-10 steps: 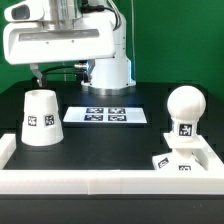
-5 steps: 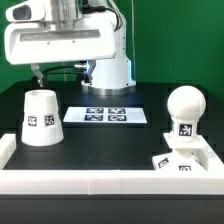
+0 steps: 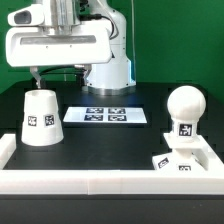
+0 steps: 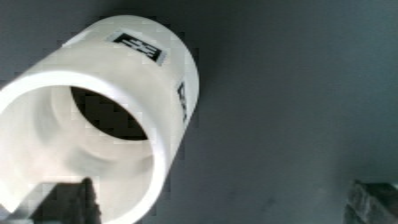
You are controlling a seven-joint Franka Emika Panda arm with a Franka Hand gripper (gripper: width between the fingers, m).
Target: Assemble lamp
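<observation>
Progress: partly assembled, as I judge it. Bulb [image 3: 185, 106] stands upright on its stem, seated on what looks like the square base [image 3: 181, 160], at the exterior view's right, close to the white front rail [image 3: 110, 184]. Whether the stem is fully screwed in cannot be told. Shade [image 3: 39, 119] sits alone at the exterior view's left, well apart from the bulb and not yet mounted. Left to do: take up the shade, carry it across, set it over the bulb.

Pincer [image 4: 63, 205]: both dark fingers show in the wrist view, one just beside the shade's rim, touching unclear. Released. In the exterior view the arm's white housing [image 3: 60, 42] hangs over the shade.

Materials and shapes:
- Shade: white plastic, smooth matte, tapered cup. Wrist view shows its hollow, dark inside, and a thick rounded rim. Black-and-white square tags on the wall.
- Bulb: smooth white ball on a short stem with a tag.
- Base: slope-sided, white, tags on its edge.
- Worktop [image 3: 110, 145]: matte black, even.
- Marker board [image 3: 105, 115]: thin flat white sheet carrying several tags, lying between shade and bulb, farther back.
</observation>
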